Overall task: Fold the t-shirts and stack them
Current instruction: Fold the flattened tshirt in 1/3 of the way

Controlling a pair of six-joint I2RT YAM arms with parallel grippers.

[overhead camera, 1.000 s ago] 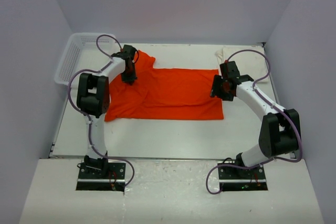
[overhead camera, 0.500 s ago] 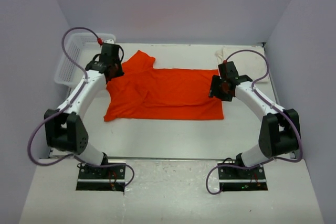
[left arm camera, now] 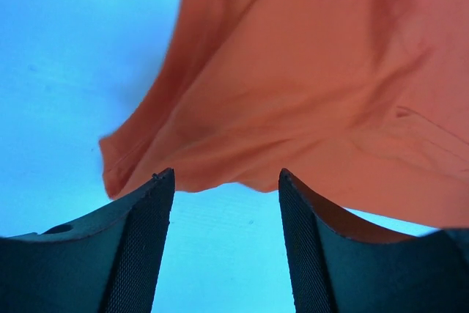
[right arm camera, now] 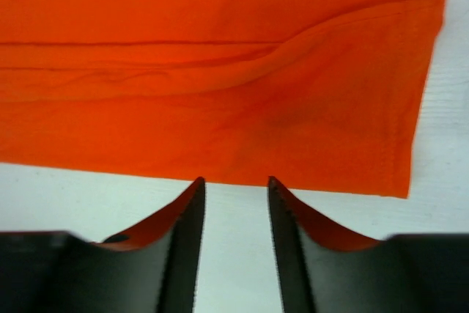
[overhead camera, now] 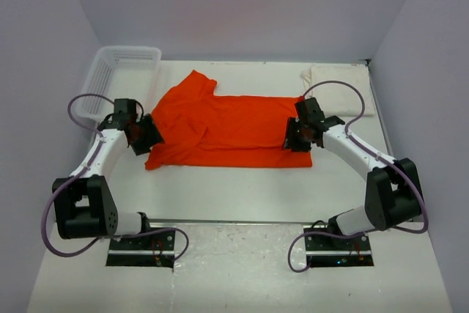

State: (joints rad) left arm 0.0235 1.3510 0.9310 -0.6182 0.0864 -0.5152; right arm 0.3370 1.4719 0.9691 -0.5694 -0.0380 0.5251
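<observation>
The orange-red t-shirt (overhead camera: 227, 126) lies spread across the middle of the table, one sleeve pointing to the back left. The cream-white t-shirt (overhead camera: 341, 78) lies folded at the back right corner. My left gripper (overhead camera: 146, 135) is low at the orange shirt's left edge. In the left wrist view this gripper (left arm camera: 225, 181) is open, with bare table between its fingers and the orange cloth (left arm camera: 308, 71) just past the tips. My right gripper (overhead camera: 293, 138) is at the shirt's near right hem. In the right wrist view it (right arm camera: 234, 181) is open with a narrower gap, the hem (right arm camera: 220, 71) just ahead of its tips.
A white lattice basket (overhead camera: 121, 64) stands at the back left, behind my left arm. Bare table (overhead camera: 220, 188) runs between the shirt's front hem and the arm bases. Walls close in the left, back and right sides.
My left gripper let go of the orange shirt near its back left sleeve, rose and swung to the shirt's left edge and opened. My right gripper slid to the near right hem and its jaws narrowed.
</observation>
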